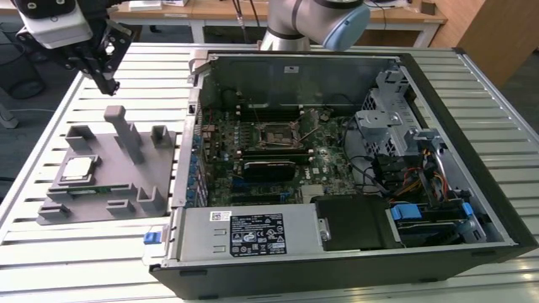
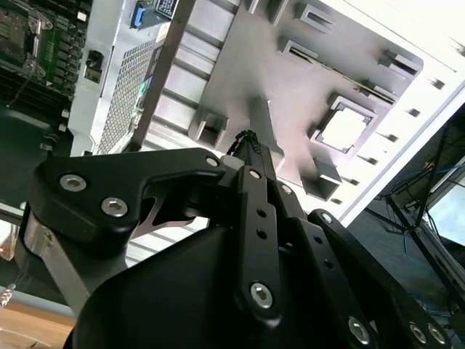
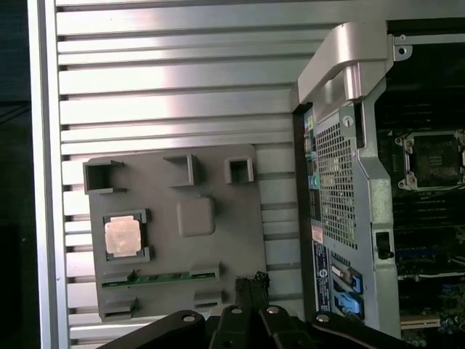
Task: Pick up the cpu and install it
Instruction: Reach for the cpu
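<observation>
the cpu is lying flat in its square recess on the grey tray, on the bench at the exterior view's left of the open computer case. it is also showing in the first wrist view, with a narrow green memory stick lying just beside it on the same tray. the task is standing at its start: the chip is not yet being gripped or lifted, and the black socket on the motherboard appears to be sitting empty, so both pick-up and installation are remaining. the tool is hanging in the air above the tray's far side, well apart from the cpu. its fingertips are pressing together, holding nothing and touching nothing.
</observation>
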Available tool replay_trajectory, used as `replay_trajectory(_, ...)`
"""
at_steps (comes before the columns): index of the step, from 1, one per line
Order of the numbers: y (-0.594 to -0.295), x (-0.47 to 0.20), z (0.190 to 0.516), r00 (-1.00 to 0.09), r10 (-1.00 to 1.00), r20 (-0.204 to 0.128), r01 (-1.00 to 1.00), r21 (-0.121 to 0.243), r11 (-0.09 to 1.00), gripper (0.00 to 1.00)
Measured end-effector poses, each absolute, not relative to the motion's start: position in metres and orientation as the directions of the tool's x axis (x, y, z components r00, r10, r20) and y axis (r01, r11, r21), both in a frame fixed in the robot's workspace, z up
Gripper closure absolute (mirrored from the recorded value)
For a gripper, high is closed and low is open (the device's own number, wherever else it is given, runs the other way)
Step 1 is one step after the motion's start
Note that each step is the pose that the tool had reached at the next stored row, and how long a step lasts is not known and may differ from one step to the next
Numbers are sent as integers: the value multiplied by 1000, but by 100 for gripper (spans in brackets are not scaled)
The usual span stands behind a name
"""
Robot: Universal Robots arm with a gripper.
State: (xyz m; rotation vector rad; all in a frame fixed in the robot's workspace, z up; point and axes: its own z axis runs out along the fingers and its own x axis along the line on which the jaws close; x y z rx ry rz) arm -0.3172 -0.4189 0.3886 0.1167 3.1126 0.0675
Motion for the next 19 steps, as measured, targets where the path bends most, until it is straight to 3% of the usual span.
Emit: replay_trajectory(19,-422,-374,388,-997,73,-24,72,44,996,89)
